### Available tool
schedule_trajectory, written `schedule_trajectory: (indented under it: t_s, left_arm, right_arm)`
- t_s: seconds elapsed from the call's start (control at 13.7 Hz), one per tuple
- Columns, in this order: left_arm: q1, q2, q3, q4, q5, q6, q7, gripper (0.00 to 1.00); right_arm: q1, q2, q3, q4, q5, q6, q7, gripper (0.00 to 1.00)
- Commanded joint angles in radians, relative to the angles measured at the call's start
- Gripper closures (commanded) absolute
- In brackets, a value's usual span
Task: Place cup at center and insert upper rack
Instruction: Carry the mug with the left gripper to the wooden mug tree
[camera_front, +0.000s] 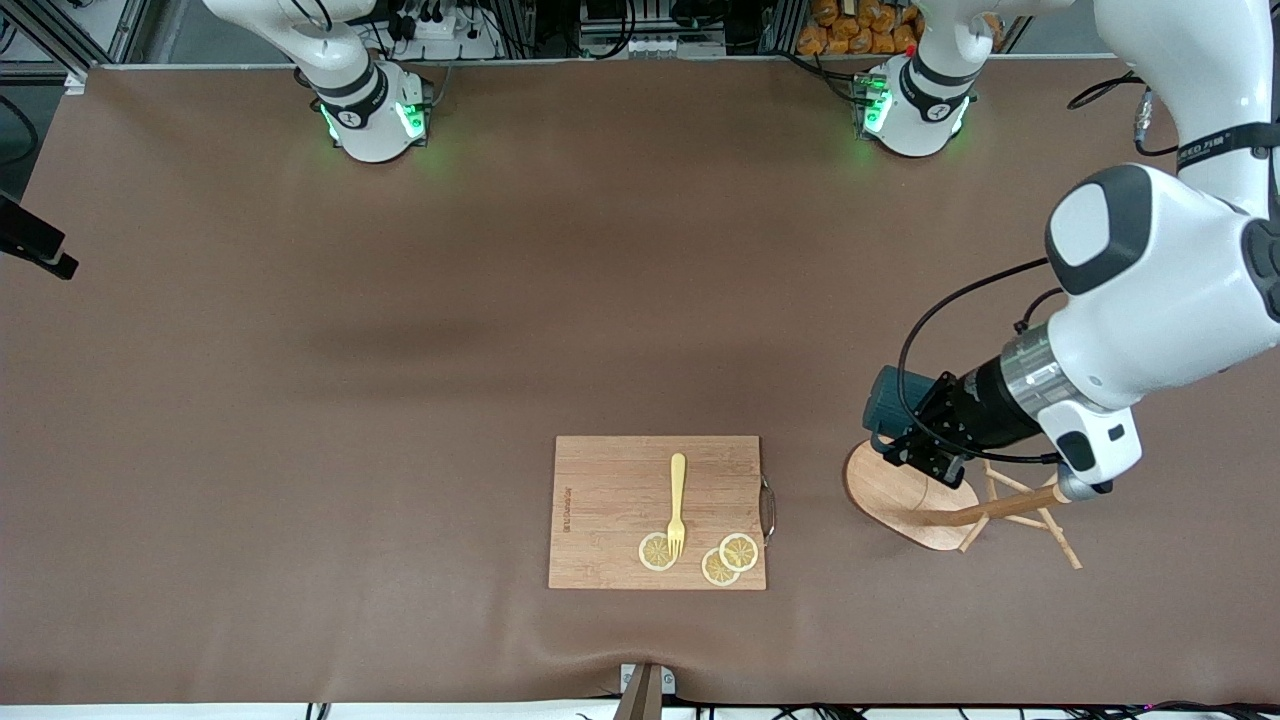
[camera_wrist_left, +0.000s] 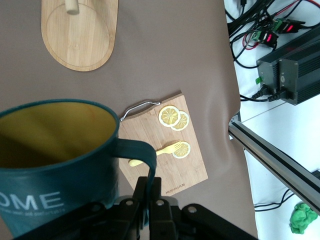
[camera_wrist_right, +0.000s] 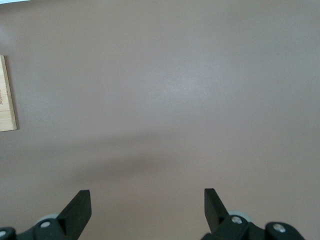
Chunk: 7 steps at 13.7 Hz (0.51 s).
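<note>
My left gripper (camera_front: 905, 440) is shut on the handle of the dark teal cup (camera_front: 893, 398) and holds it in the air over the oval base of the wooden mug tree (camera_front: 905, 497). In the left wrist view the cup (camera_wrist_left: 55, 165) fills the frame with its yellowish inside and white lettering, and its handle sits between the fingers (camera_wrist_left: 142, 192) of the left gripper (camera_wrist_left: 150, 192). The mug tree's base (camera_wrist_left: 80, 37) shows there too. The tree stands upright, its post and pegs (camera_front: 1030, 510) pointing up. My right gripper (camera_wrist_right: 147, 205) is open over bare table; its fingers show at the left edge of the front view.
A rectangular wooden cutting board (camera_front: 610, 510) with a metal handle lies near the front camera's edge at the table's middle. It carries a yellow fork (camera_front: 677, 505) and three lemon slices (camera_front: 728, 558). Brown mat covers the table.
</note>
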Motion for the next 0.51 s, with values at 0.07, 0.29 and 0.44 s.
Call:
schedule_trajectory:
  t_s: [0.07,0.29,0.44]
  left_arm:
    - [0.063,0.022,-0.008,-0.009,-0.129,0.050,0.141,1.00]
    - [0.103,0.051,-0.008,-0.010,-0.233,0.063,0.276,1.00]
    - [0.111,0.064,-0.008,-0.012,-0.290,0.082,0.375,1.00]
  right_arm:
    - [-0.008,0.005,0.007,0.019,0.008,-0.017,0.013,0.00]
    - [-0.008,0.005,0.007,0.019,0.008,-0.017,0.013,0.00]
    - [-0.008,0.005,0.007,0.020,0.008,-0.017,0.013,0.00]
